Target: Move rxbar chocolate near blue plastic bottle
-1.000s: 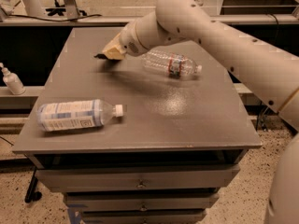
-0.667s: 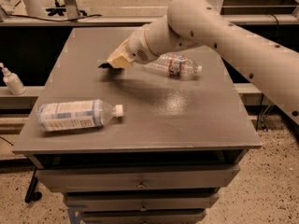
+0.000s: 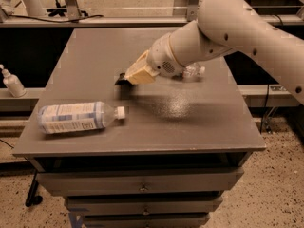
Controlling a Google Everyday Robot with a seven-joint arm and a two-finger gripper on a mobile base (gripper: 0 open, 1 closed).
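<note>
Carried forward since 1 second ago, tool (image 3: 124,78) clenched on rxbar chocolate (image 3: 119,81) nears blue plastic bottle (image 3: 76,117), above surface (image 3: 190,122).

My gripper (image 3: 123,78), clamped on the rxbar chocolate (image 3: 118,81), hangs over the table's (image 3: 190,127) middle. I see only bare tabletop between it and the blue plastic bottle (image 3: 76,117) lying front-left. A clear bottle (image 3: 195,71) lies behind my arm.
</note>
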